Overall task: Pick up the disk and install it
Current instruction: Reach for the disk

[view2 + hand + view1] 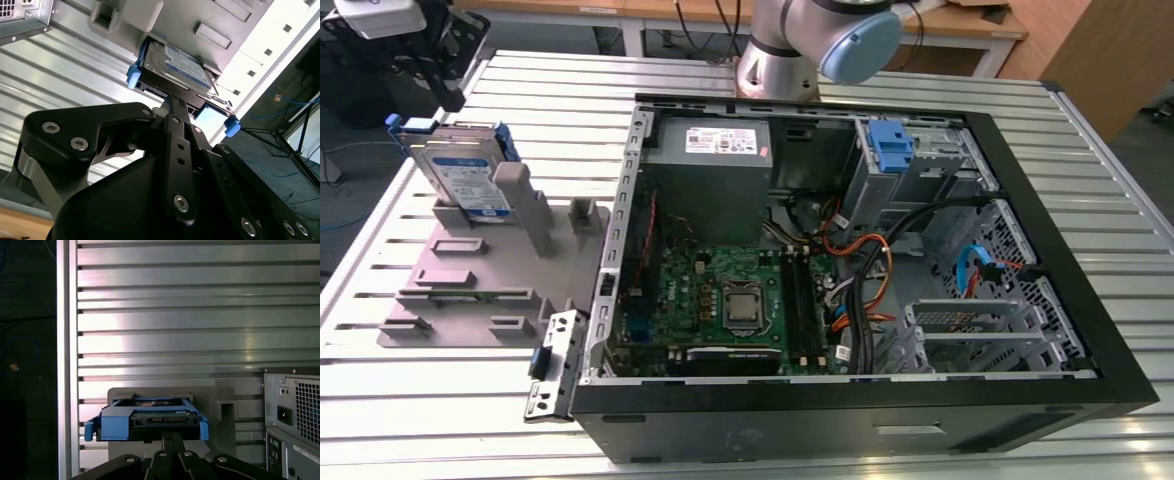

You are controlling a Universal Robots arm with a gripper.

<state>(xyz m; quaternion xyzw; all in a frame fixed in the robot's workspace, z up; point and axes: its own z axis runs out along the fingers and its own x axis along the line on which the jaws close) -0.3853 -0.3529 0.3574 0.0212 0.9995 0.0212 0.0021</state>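
The disk (464, 170) stands on edge in a slot of the grey holder plate (467, 285), on the exterior view's left, beside the open computer case (1067, 385). It is silver-grey with a white-and-blue label and blue carrier rails. My gripper (452, 100) hangs just above the disk's top edge. In both wrist views the two fingers lie pressed together, their tips at the disk's (149, 417) edge, the gripper (172, 436) shut with nothing seen between them. The disk (175, 67) and gripper (172, 97) appear close together in the second wrist view too.
Inside the case lie a motherboard (727, 295), a grey power-supply box (714, 165), cables and a blue latch piece (891, 148) at the drive bay. The arm's base (781, 60) stands behind the case. A ribbed metal table (440, 410) carries everything.
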